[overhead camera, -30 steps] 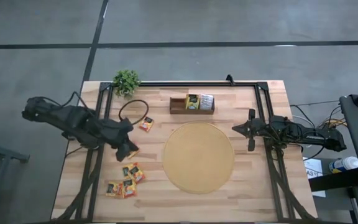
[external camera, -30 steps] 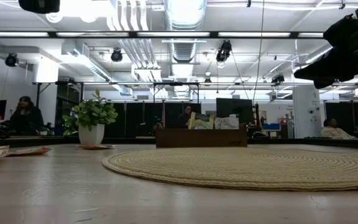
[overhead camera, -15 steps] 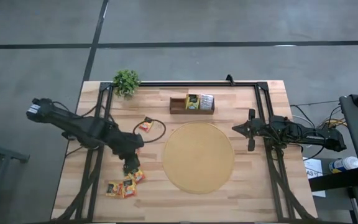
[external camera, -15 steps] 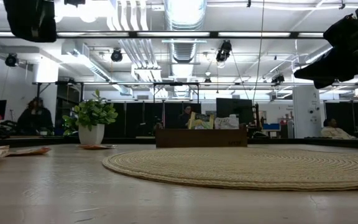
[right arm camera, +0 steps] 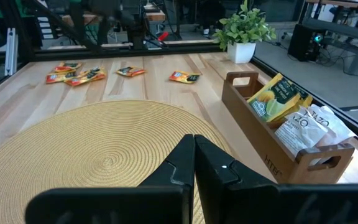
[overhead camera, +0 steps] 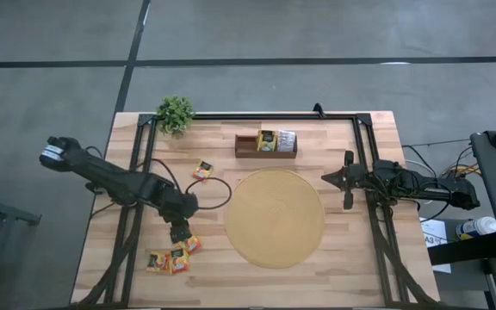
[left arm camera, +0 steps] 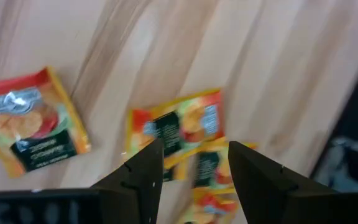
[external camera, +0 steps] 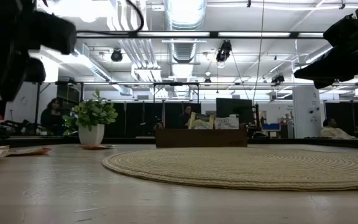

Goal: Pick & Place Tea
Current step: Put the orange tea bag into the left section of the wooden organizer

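We see the left gripper low over the wooden desk near its left edge, just above a cluster of orange-red tea sachets that lie flat toward the near left corner. In the left wrist view its two dark fingers stand parted with nothing between them, and an orange-red sachet with a dark label shows on the wood just past the fingertips (another sachet lies off to one side, apart from it). One lone sachet rests farther up the desk, between the cluster and the potted plant at the far left corner.

The wooden three-slot tray sits near the far edge, just beyond the round woven mat at the desk's middle. Its left slot looks bare, the middle one holds yellow-green sachets, the right one white sachets.

The right gripper hangs beside the mat's right rim, its fingers pressed together and gripping nothing.
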